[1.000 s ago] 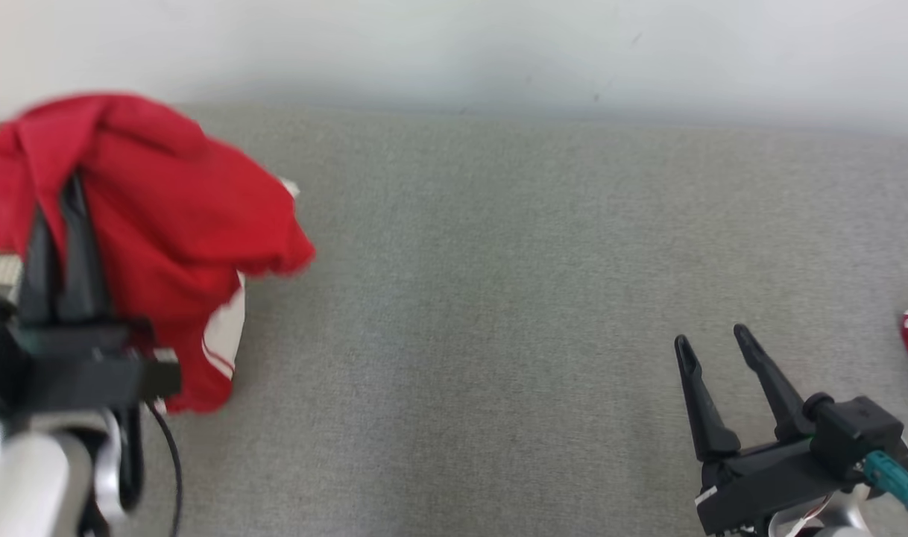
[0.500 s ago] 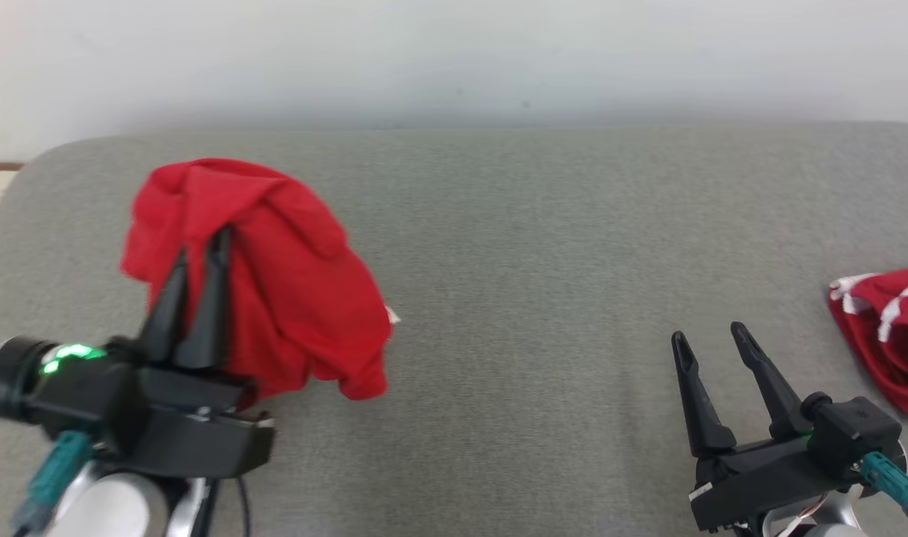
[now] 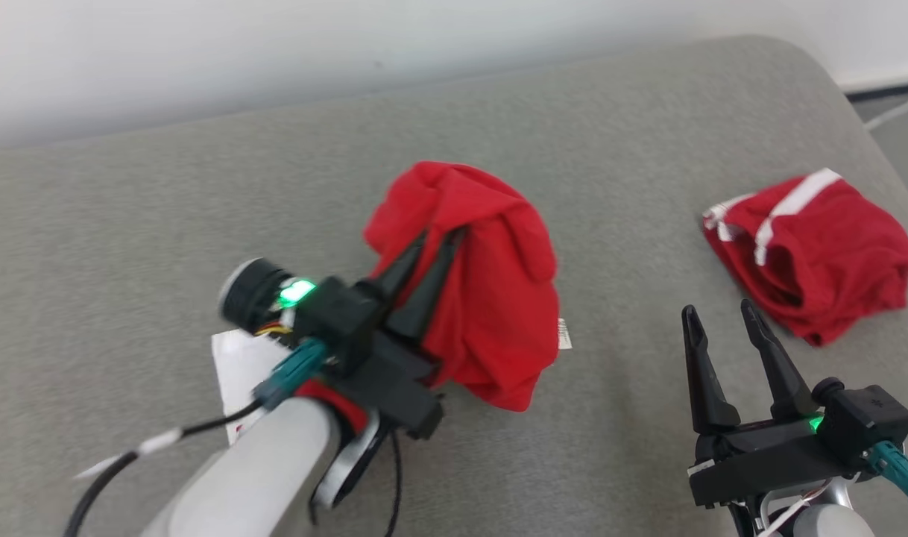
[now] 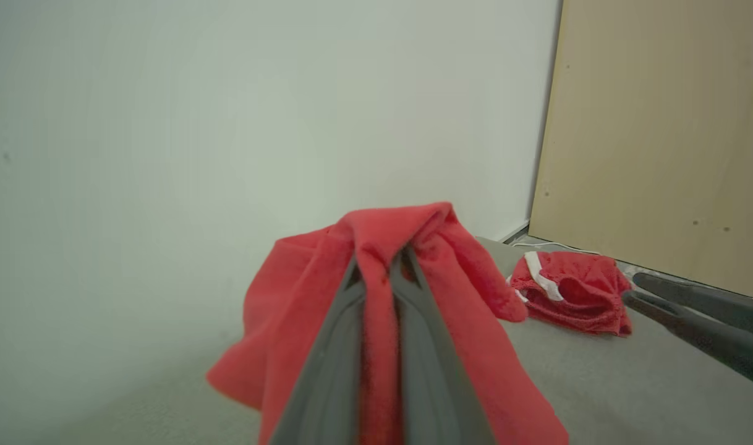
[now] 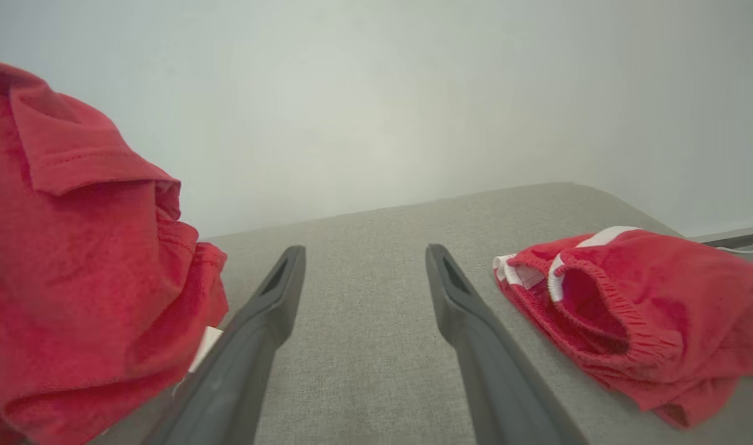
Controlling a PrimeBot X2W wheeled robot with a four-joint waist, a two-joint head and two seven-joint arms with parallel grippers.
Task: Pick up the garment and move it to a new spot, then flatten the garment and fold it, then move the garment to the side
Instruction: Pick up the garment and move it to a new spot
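Left of the red-and-white shorts [image 3: 812,253], a bare lane of grey cushion [image 3: 633,246] lies open for passing, closed off farther left by the hanging red garment [image 3: 491,298], with its white cloth [image 3: 234,365] beyond that.

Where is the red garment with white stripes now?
In the head view the striped garment lies at the right of the grey surface, just beyond the open right gripper, apart from the red garment held by the left gripper.

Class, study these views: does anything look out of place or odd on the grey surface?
A white part of the held garment shows by the left gripper, which grips the bunched red garment. A second red garment lies crumpled near the right edge.
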